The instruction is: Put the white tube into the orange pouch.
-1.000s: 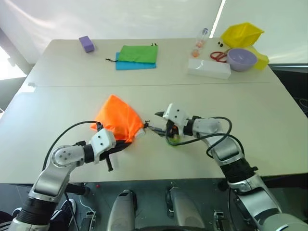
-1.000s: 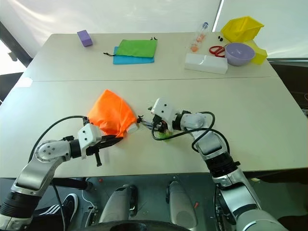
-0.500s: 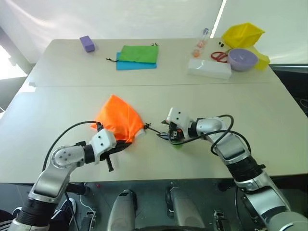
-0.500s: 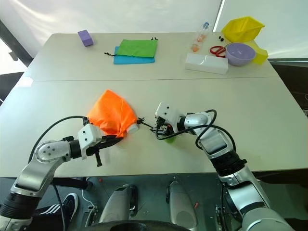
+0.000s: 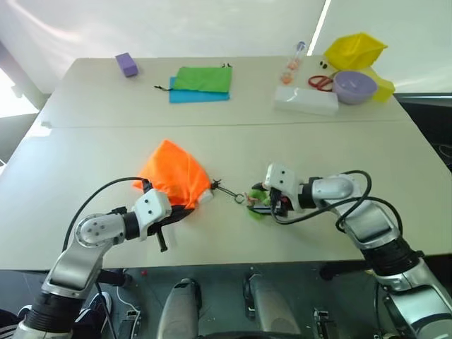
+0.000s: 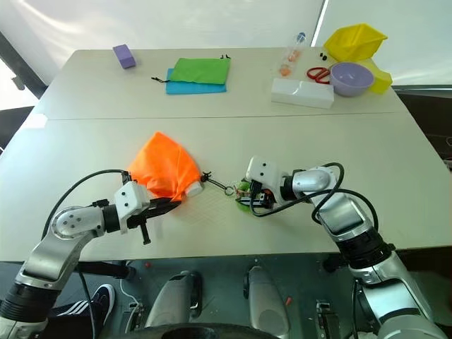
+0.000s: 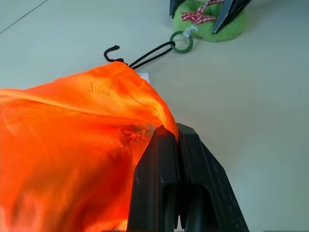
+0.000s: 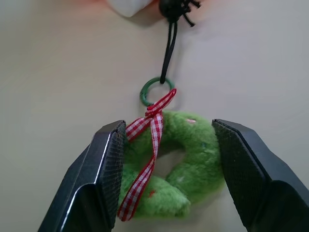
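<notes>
The orange pouch (image 5: pixel 174 174) lies slumped on the near half of the surface (image 5: pixel 395 162), in the same spot as a second ago, with the left end effector (image 7: pixel 177 137) pressed together on a fold of its fabric at the near edge. A small white end of the white tube (image 5: pixel 205 197) shows at the pouch's mouth, just beside the black cord (image 7: pixel 150 56), which runs out to a green ring (image 8: pixel 155 90). The right end effector (image 8: pixel 166 159) has drawn away from the pouch since the earlier frame (toward the robot's right), and a stretch of bare surface now separates it from the mouth. Its fingers (image 8: pixel 106 164) stand spread on either side of a green plush ring (image 8: pixel 193 159) tied with a red-and-white checked ribbon (image 8: pixel 145 164), which sits just beside the cord's green ring; whether the pads actually touch the plush cannot be told. At the far end, nothing has moved: a purple block (image 5: pixel 126 63), a green pouch (image 5: pixel 203 78) over a blue one (image 5: pixel 194 95), a white box (image 5: pixel 306 101), a purple bowl (image 5: pixel 354 86) and yellow containers (image 5: pixel 357 49).
</notes>
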